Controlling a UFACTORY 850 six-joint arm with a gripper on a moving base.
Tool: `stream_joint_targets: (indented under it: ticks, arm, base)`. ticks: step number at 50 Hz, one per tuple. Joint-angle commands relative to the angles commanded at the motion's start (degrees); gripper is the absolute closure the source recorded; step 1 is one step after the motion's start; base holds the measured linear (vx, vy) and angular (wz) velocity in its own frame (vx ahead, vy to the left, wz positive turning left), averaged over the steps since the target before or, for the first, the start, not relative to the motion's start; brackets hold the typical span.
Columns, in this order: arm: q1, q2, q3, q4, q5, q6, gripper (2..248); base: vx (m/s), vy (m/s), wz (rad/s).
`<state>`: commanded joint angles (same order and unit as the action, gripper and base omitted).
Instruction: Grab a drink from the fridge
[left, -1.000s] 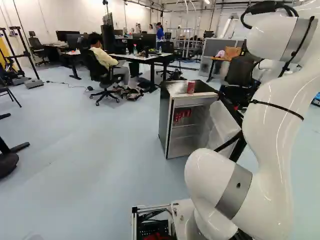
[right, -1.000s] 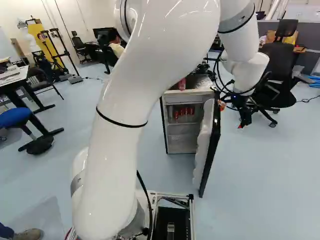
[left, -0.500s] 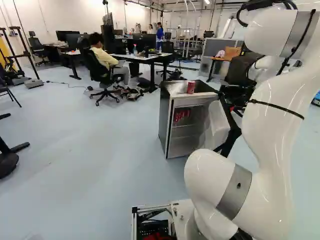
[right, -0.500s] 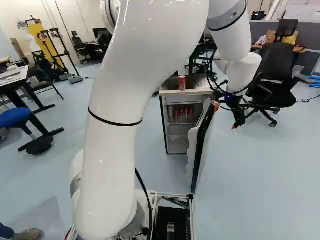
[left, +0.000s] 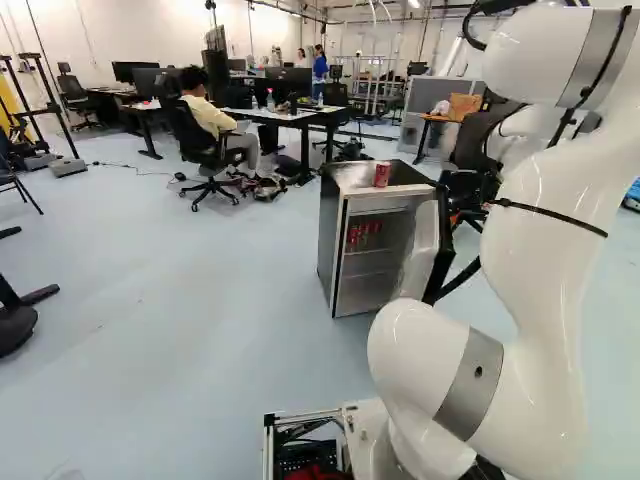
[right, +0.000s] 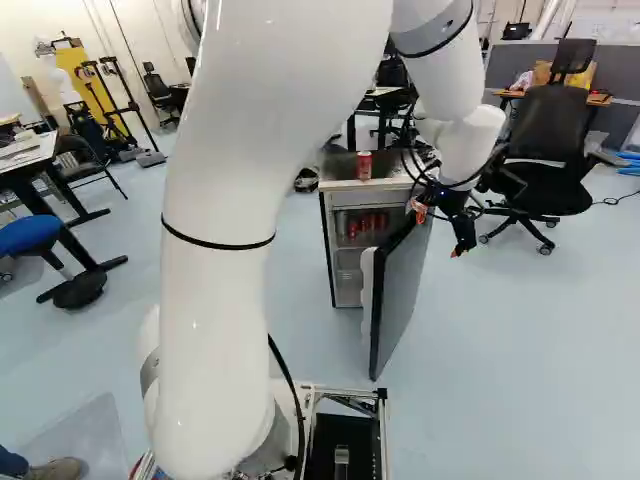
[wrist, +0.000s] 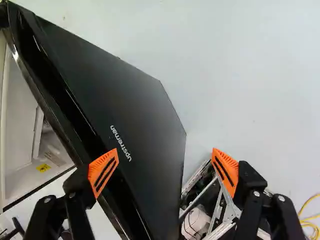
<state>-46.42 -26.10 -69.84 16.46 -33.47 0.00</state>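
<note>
- At 9 to 10 o'clock of the right base view, a table (right: 30, 158) carries some papers; a blue stool (right: 25, 234) is at 9 o'clock.
- Between 5 and 6 o'clock there, an open metal frame (right: 384, 430) of my base holds a black box (right: 345, 440) inside.
- Near the centre, just toward 3 o'clock, the fridge (right: 345, 188) stands partly open. Its inside is pale, with shelves, and in wrist view I see a yellow label (wrist: 44, 168) in it.
- The task's drinks, several red cans (right: 367, 224), are in the upper part of this fridge, side by side. I cannot count them surely.
- One more red can (right: 364, 163) stands upright on the fridge's top, toward 1 o'clock.
- At 4 o'clock, the fridge door (right: 408, 290) stands out from the fridge at its right side, its dark outer face toward me in wrist view.
- At 3 o'clock, my pincer (right: 439, 232) is spread wide and grips nothing. One orange pad (wrist: 103, 172) is over the door's edge, the other is apart from the door; contact I cannot tell.
- At 2 o'clock is a black office chair (right: 545, 120).
</note>
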Motion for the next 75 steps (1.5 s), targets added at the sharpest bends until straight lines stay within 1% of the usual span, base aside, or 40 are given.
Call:
stream_joint_targets:
  ticks: [45,62,69,75]
  arm:
    - [4.91,4.64,6.38,0.0,0.0,0.0,3]
    - [4.95,4.56,6.39,0.0,0.0,0.0,3]
    - [4.94,3.58,6.08,-0.14,0.1,0.0,3]
    - [4.94,2.46,5.72,-0.94,0.63,0.0,3]
  base:
    - [0.0,0.0,0.0]
    - [0.0,0.0,0.0]
    - [0.0,0.0,0.0]
    - [0.0,0.0,0.0]
